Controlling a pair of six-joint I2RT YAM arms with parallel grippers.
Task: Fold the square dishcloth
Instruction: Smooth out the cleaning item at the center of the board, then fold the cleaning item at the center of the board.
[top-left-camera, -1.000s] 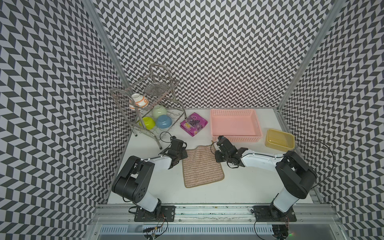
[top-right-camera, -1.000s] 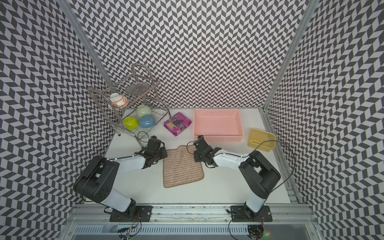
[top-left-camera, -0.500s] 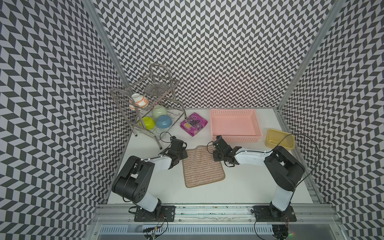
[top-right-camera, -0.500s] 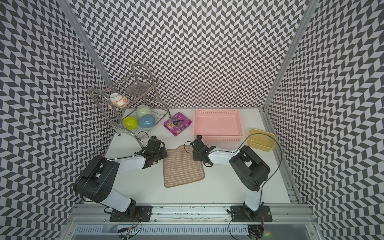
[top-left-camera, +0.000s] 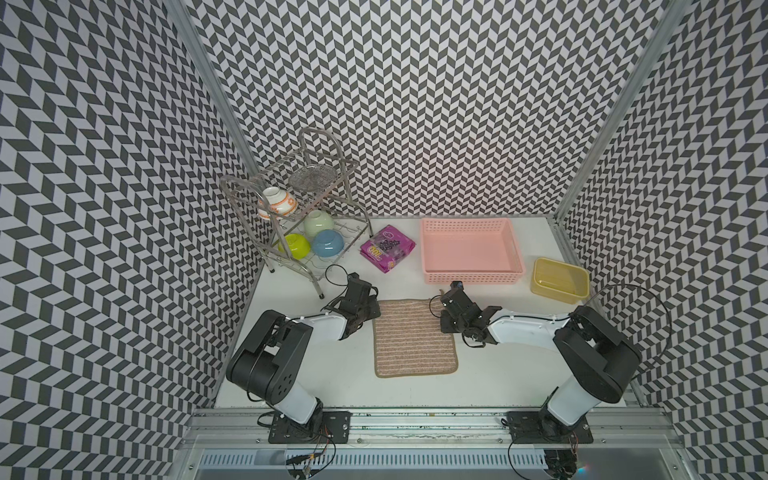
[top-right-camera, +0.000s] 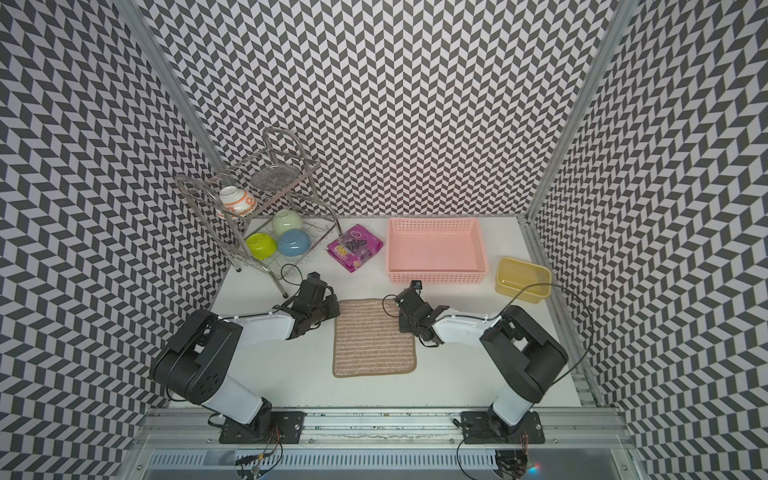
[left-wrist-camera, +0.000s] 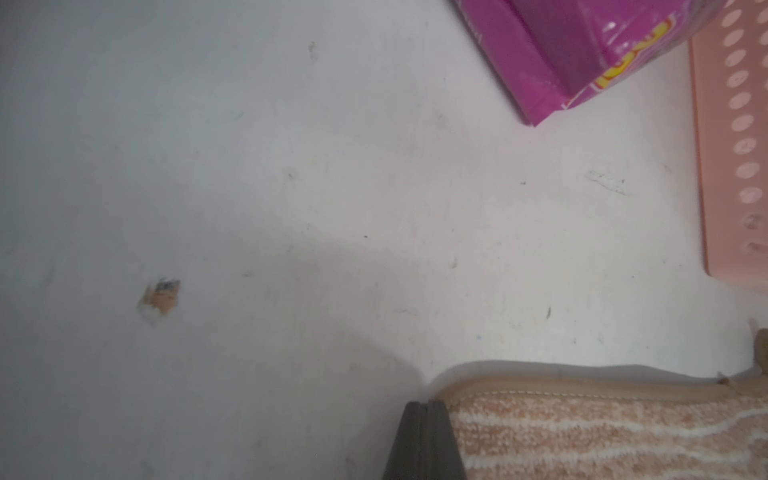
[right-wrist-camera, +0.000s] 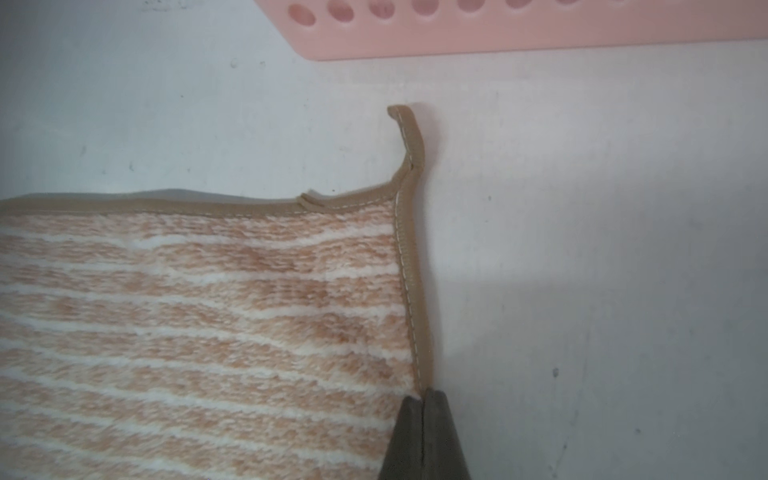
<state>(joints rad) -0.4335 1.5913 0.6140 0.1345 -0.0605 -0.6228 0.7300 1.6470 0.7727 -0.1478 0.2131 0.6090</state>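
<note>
While the cloth (top-left-camera: 413, 338) lies flat and unfolded mid-table, the left claw (left-wrist-camera: 424, 436) and right claw (right-wrist-camera: 423, 432) each pinch its edging near the far corners. By my reckoning, no fold has been made yet.

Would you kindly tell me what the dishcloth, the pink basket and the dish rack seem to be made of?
The dishcloth: fuzzy terry-like fabric, matte, with stitched woven edging. The pink basket: moulded plastic, smooth, glossy, punched with holes. The dish rack: bent metal wire and tube, shiny, likely steel or chromed.
</note>
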